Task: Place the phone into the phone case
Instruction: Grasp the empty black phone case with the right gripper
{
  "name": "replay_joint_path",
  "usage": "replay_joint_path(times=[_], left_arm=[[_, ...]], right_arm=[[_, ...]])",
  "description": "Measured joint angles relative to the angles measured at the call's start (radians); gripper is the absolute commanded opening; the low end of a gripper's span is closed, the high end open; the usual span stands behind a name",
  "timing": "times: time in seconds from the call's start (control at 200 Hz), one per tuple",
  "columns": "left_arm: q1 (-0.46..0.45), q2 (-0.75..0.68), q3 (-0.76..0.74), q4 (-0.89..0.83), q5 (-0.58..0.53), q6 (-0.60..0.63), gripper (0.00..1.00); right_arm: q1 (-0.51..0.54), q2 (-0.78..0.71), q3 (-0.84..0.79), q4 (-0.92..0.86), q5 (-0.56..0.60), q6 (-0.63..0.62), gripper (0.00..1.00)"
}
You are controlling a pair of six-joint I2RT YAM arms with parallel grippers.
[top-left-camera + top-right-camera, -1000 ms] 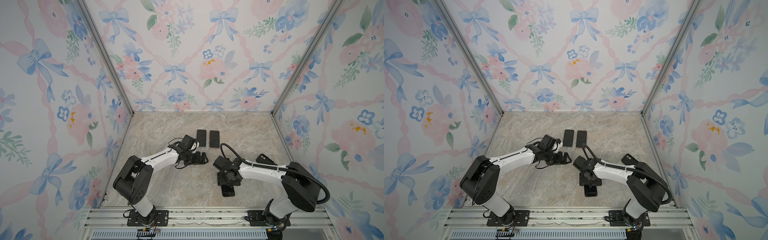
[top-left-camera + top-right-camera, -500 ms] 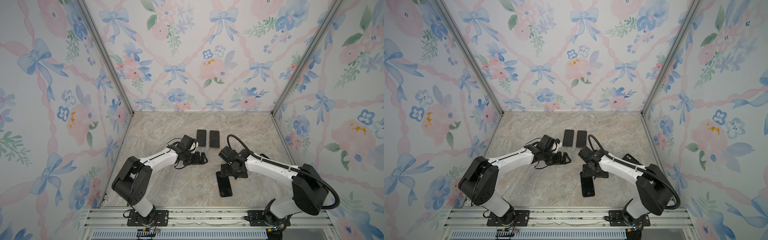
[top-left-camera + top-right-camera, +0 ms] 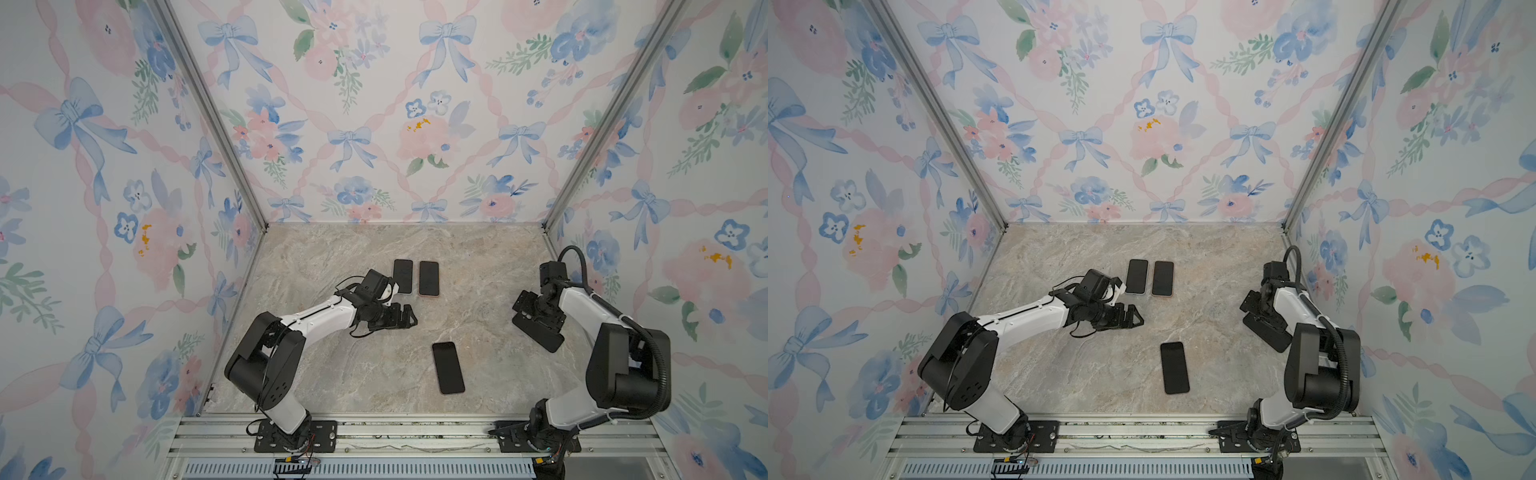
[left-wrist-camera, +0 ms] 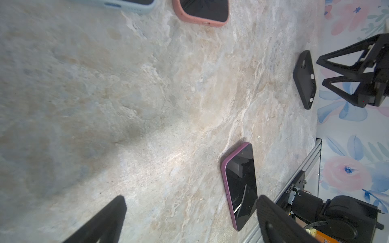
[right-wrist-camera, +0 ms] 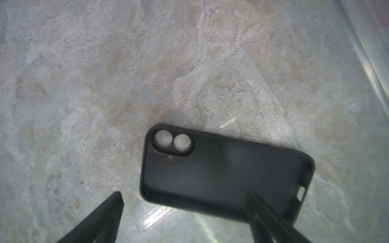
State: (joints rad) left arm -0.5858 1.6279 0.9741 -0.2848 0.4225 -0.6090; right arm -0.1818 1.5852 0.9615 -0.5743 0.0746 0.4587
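In both top views the phone [image 3: 448, 368] lay flat and screen up, near and centre on the tabletop [image 3: 332, 257], with nothing touching it; the black case [image 3: 1268, 334] lay well apart from it on the right, skewed to the table's edge, and the right claw [image 3: 534, 322] hung over its far end; the left claw [image 3: 1136, 318] hovered left of centre, spread wide and empty. In the left wrist view the phone [image 4: 241, 185] showed a purple edge; my left claw [image 4: 190, 198] had its fingers fully apart over bare marble and gripped nothing; beyond it I could see the black case [image 4: 305, 80] with the right claw [image 4: 321, 71] just above it, fingers parted and nothing between them; a pink-cased phone [image 4: 202, 12] and a pale blue-cased phone [image 4: 126, 4] sat at the far side, out of the way. In the right wrist view the black case [image 5: 221, 174] lay close below; marble showed through its lens cut-outs [image 5: 172, 142] and its raised lip suggested the cavity faced up; the right claw [image 5: 184, 193] was wide open, one finger crossing the case's end and the other over bare table; whether either touched it I could not tell. I judged the step in hand to be taking up the case; to do it well I would turn the wrist so the fingers nipped one side wall squarely, close gently since a soft wall would likely buckle, keep the cavity upward, and carry it towards the phone while the left claw stood ready to steady things.
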Motion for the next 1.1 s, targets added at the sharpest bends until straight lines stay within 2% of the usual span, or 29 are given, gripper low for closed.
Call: replay_joint_path(times=[0.135, 0.46, 0.77, 1.1], left_arm=[[-0.001, 0.005, 0.0, 0.0, 0.006, 0.0, 0.98], [-0.002, 0.009, 0.002, 0.0, 0.013, 0.007, 0.98], [-0.002, 0.022, 0.004, 0.0, 0.013, 0.011, 0.98], [-0.002, 0.022, 0.004, 0.0, 0.013, 0.023, 0.98]], right_arm=[[-0.071, 0.055, -0.036, 0.068, -0.072, -0.006, 0.91], [-0.053, -0.012, -0.109, 0.145, -0.156, 0.009, 0.89], [0.14, -0.114, -0.183, 0.071, -0.188, 0.062, 0.88], [0.377, -0.117, -0.192, 0.071, -0.171, 0.189, 0.88]])
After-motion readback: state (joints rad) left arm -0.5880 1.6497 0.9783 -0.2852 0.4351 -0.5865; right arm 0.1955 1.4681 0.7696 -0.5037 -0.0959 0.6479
